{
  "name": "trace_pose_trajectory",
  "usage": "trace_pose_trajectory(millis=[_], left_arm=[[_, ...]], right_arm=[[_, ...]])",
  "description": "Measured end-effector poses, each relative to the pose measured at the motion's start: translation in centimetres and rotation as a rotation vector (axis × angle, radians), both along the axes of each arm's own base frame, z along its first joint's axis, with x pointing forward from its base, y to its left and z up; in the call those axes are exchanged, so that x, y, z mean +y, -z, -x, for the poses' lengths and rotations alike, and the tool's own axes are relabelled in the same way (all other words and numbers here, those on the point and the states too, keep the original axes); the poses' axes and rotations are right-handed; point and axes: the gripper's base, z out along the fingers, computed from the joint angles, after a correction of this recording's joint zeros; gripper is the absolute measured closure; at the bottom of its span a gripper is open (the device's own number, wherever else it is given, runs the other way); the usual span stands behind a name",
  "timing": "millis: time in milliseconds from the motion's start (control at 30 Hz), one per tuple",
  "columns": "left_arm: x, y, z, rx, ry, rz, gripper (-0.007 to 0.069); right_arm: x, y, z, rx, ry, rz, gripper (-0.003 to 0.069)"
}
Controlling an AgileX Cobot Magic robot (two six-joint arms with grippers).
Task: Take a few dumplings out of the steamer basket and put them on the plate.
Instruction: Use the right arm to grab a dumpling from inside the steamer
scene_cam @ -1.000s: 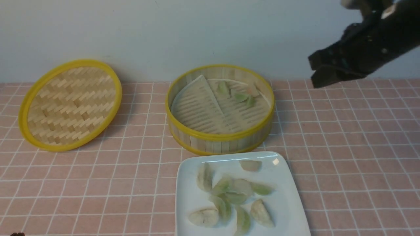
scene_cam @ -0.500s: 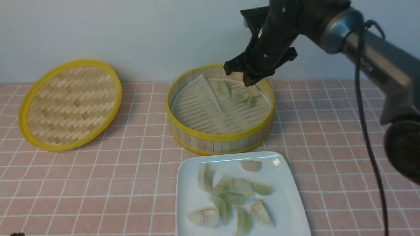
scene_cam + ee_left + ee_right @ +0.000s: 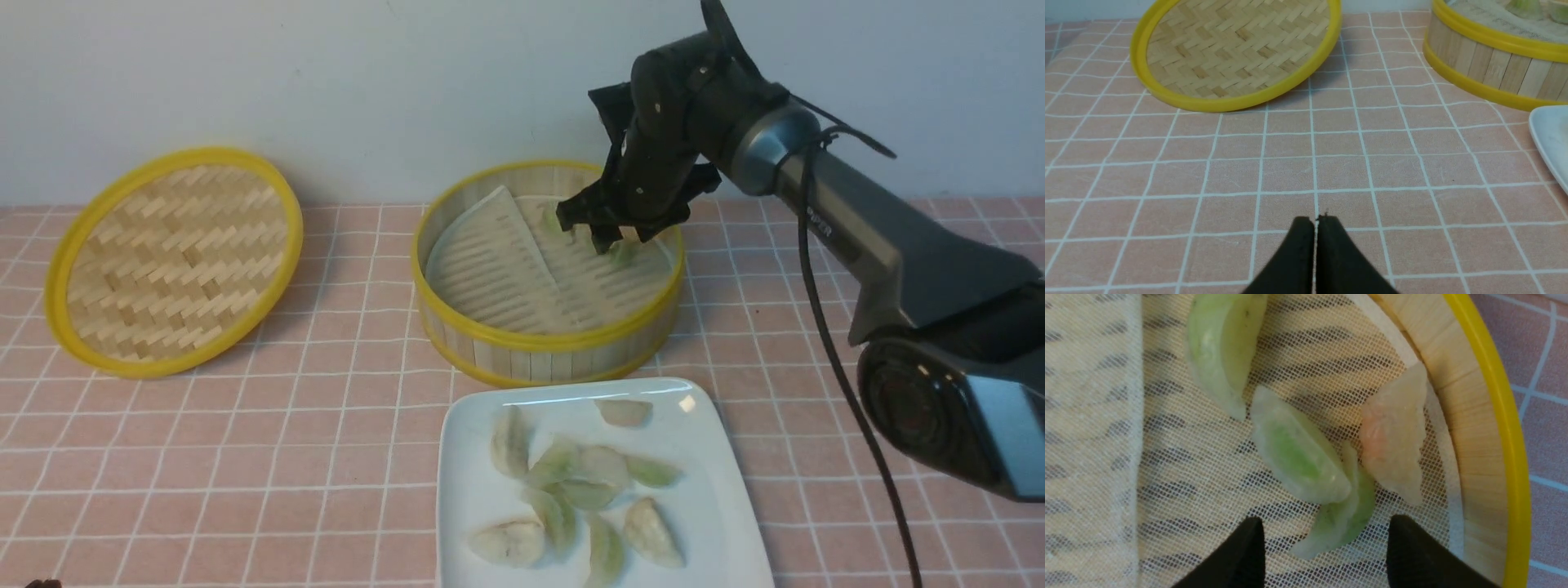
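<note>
Now right arm (image 3: 849, 237) stretches from right edge, wrist bent down into steamer basket (image 3: 539, 347) at centre; right fingers (image 3: 1237, 559) spread, empty, flanking green dumpling (image 3: 1341, 520). Left fingers (image 3: 1298, 249) pressed together, empty, above tabletop (image 3: 1372, 163).

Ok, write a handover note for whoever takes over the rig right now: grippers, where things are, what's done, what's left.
Left gripper: shut, empty, over the tablecloth, away from the work.
Right gripper: open, inside the basket, fingers either side of a green dumpling.
The basket holds four: three green, one pinkish dumpling, all near its far right wall.
Plate: in front of the basket, already holds a pile of dumplings.
To do: close on the green one, lift it, set it on the plate.
</note>
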Motion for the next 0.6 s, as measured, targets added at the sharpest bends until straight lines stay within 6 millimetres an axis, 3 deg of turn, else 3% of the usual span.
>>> trace_pose_trajectory(millis=[167, 333, 467, 533, 600], left_arm=[[0.0, 0.0, 0.0, 0.000, 0.000, 0.000, 0.0631], [0.0, 0.0, 0.0, 0.000, 0.000, 0.000, 0.0631], [0.0, 0.0, 0.0, 0.000, 0.000, 0.000, 0.0631], [0.0, 0.0, 0.0, 0.000, 0.000, 0.000, 0.0631], [0.0, 0.0, 0.0, 0.000, 0.000, 0.000, 0.0631]], right_arm=[[-0.6, 1.9, -0.5, 0.028, 0.012, 0.020, 0.0272], [-0.7, 2.3, -0.8, 0.021, 0.029, -0.003, 0.0290], [-1.2, 2.4, -1.2, 0.014, 0.034, -0.021, 0.0467], [-1.2, 2.3, -1.2, 0.017, 0.028, -0.021, 0.0524], [-1.3, 2.2, -1.1, 0.021, 0.021, -0.017, 0.0518]])
